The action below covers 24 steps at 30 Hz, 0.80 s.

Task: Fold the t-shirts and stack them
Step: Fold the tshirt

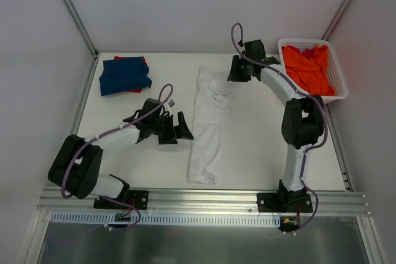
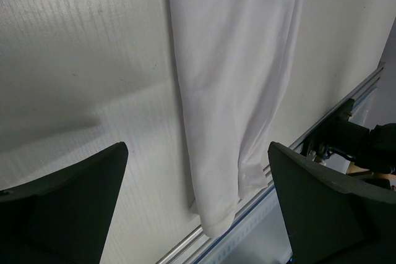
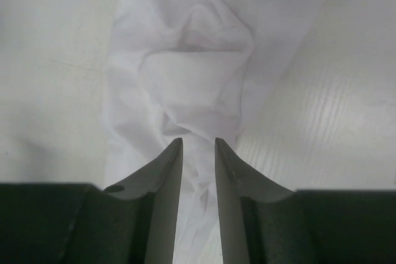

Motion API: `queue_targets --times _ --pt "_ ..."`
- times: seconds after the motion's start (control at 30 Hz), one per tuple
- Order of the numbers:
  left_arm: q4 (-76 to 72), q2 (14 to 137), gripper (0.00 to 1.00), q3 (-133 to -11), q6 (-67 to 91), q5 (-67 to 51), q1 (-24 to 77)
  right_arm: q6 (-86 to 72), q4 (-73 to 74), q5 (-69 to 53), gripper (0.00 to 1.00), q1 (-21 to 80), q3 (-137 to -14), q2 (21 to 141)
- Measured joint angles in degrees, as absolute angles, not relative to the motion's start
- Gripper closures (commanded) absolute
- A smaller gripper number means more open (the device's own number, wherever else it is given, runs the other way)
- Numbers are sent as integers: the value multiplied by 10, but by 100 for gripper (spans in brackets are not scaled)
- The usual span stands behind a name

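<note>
A white t-shirt (image 1: 207, 128) lies as a long narrow strip down the middle of the table, its near end at the front rail. It also shows in the left wrist view (image 2: 235, 60) and the right wrist view (image 3: 198, 72). My left gripper (image 1: 184, 127) (image 2: 198, 146) is wide open and empty, just left of the strip's middle. My right gripper (image 1: 232, 72) (image 3: 198, 140) is at the shirt's far end, its jaws nearly together with nothing between them. A folded dark blue t-shirt (image 1: 124, 74) lies on a red t-shirt (image 1: 141, 60) at the back left. An orange t-shirt (image 1: 309, 69) fills the basket.
A white lattice basket (image 1: 341, 94) stands at the back right corner. A metal rail (image 1: 204, 199) runs along the table's front edge. Grey walls close in the left, back and right sides.
</note>
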State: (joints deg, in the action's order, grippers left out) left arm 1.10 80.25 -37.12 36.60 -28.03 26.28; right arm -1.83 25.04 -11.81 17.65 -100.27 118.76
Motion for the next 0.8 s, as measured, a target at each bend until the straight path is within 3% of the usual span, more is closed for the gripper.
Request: queue_targets --times 0.2,0.47,0.8 --pt "22 778 1 -373 365 -279 263 -3 249 -76 69 175 -922 1044" --pt "25 727 1 -356 366 -264 263 -23 225 -33 68 186 -692 845" --pt "29 672 1 -317 368 -248 263 -83 215 33 68 299 -500 701"
